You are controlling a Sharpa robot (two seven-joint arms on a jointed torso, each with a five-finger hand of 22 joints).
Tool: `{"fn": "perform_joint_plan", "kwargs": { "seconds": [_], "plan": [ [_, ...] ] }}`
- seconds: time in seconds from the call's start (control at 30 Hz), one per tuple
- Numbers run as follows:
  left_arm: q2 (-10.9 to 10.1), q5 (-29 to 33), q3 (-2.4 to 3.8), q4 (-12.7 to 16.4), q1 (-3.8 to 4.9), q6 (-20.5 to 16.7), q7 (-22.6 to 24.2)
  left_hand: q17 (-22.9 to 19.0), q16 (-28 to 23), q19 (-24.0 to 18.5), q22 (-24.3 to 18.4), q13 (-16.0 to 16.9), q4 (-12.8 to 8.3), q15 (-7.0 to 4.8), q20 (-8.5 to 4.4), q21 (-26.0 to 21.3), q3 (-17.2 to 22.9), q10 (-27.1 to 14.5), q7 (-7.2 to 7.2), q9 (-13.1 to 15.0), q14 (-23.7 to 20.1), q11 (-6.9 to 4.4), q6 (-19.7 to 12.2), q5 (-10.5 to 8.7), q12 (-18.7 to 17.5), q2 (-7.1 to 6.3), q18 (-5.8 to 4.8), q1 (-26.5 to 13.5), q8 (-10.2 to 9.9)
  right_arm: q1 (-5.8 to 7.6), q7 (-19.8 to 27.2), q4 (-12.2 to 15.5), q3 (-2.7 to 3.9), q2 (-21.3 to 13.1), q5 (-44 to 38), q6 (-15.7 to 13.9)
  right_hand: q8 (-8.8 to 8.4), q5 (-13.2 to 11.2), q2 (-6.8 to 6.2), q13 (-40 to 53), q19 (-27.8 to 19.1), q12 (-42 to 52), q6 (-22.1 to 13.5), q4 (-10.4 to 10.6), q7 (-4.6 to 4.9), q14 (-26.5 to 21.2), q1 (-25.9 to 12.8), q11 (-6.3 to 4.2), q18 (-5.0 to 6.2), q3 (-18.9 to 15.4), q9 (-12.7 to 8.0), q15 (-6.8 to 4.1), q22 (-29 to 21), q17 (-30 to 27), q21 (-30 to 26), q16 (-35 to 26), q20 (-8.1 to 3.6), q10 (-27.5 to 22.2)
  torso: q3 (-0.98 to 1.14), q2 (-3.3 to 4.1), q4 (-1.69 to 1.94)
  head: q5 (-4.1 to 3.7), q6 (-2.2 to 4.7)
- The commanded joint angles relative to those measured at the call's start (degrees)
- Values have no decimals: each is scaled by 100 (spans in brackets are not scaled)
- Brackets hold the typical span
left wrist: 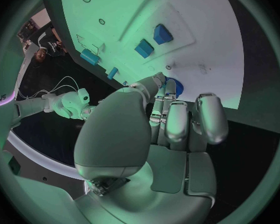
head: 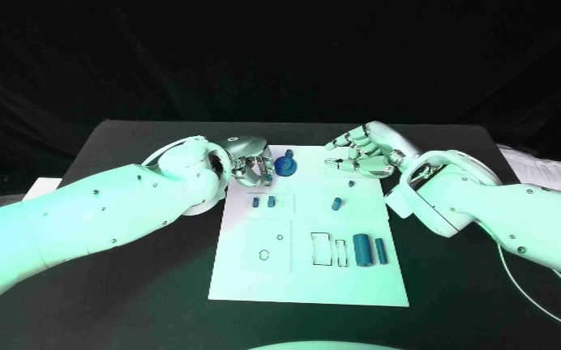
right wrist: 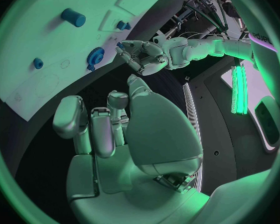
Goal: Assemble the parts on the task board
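Note:
The white task board [head: 306, 281] lies mid-table. A blue gear-shaped part [head: 288, 164] stands at its far left corner. My left hand [head: 251, 168] is right beside that gear, its thumb and fingertips [left wrist: 170, 90] reaching to a small blue piece; whether they grip it is hidden. In the right wrist view the gear [right wrist: 95, 57] lies just off the left hand [right wrist: 143, 55]. My right hand [head: 362, 155] hovers over the board's far right corner, its fingers [right wrist: 93, 129] loosely bent and holding nothing.
Two small blue blocks [head: 263, 202] sit in a left recess, with a short peg [head: 336, 202] and a tiny piece [head: 352, 181] further right. Two long blue cylinders [head: 370, 249] lie near the board's right edge, beside empty outlined slots [head: 327, 249].

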Motion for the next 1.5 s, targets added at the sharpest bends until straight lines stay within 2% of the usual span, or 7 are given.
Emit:
{"fn": "perform_joint_plan", "kwargs": {
  "seconds": [0.03, 0.33, 0.57, 0.73, 1.07, 1.5],
  "plan": [
    [-8, 52, -7, -8, 3, 318, -124, -6, 32, 46, 200, -2, -2, -17, 5, 34, 36, 53, 7, -8, 111, -4, 33, -20, -37, -1, -82, -47, -37, -7, 53, 2, 0, 8, -16, 66, -17, 25, 63, 6, -39, 7, 32, -10, 7, 276, 10, 8, 95, -18, -6, -39, -1, 1, -38, -40, -4, -16, -1, -1, 6, -3, -5],
    [12, 30, -45, -58, -2, 450, -164, -11, 33, 46, 202, 0, -4, -18, 5, 36, 37, 62, 3, -10, 110, -8, 38, -21, -38, -4, -82, -54, -38, -9, 55, 2, 0, 19, -17, 68, -17, 25, 63, 6, -39, 7, 32, -10, 7, 276, 10, 8, 95, -18, -6, -39, -1, 1, -38, -40, -4, -16, 2, 0, 0, 13, -10],
    [80, -23, -70, -152, -27, 398, -157, -17, 32, 45, 203, 1, -7, -19, 5, 35, 37, 69, 0, -11, 108, -11, 42, -22, -39, -6, -82, -57, -38, -10, 58, 3, 0, 22, -17, 68, -17, 25, 63, 6, -39, 7, 32, -10, 7, 276, 10, 8, 95, -18, -6, -39, -1, 1, -38, -40, -4, -16, 3, 2, -4, 10, -9],
    [114, -50, -73, -186, -39, 319, -143, -14, 34, 45, 203, 2, -8, -20, 5, 36, 37, 71, -1, -11, 109, -12, 44, -22, -39, -8, -82, -60, -39, -11, 56, 1, 0, 22, -17, 74, -17, 25, 63, 6, -39, 7, 32, -10, 7, 276, 10, 8, 95, -18, -6, -39, -1, 1, -38, -40, -4, -16, 3, 5, -9, 6, -10],
    [142, -82, -75, -188, -43, 234, -125, -23, 37, 44, 209, 8, -15, -26, 2, 40, 40, 100, -6, -14, 106, -20, 66, -23, -39, -7, -82, -72, -37, -11, 50, -10, 0, 27, -17, 88, -17, 25, 63, 6, -39, 7, 32, -10, 7, 276, 10, 8, 95, -18, -6, -39, -1, 1, -38, -40, -4, -16, 2, -3, 4, -7, -22],
    [165, -89, -74, -194, -43, 325, -179, -34, 35, 45, 214, 10, -19, -29, 1, 44, 42, 112, -8, -15, 104, -23, 77, -24, -41, -6, -82, -78, -36, -13, 39, -8, 0, 30, -17, 113, -17, 25, 63, 6, -39, 7, 32, -10, 7, 276, 10, 8, 95, -18, -6, -39, -1, 1, -38, -40, -4, -16, 4, 0, -3, -9, -15]
  ]
}}
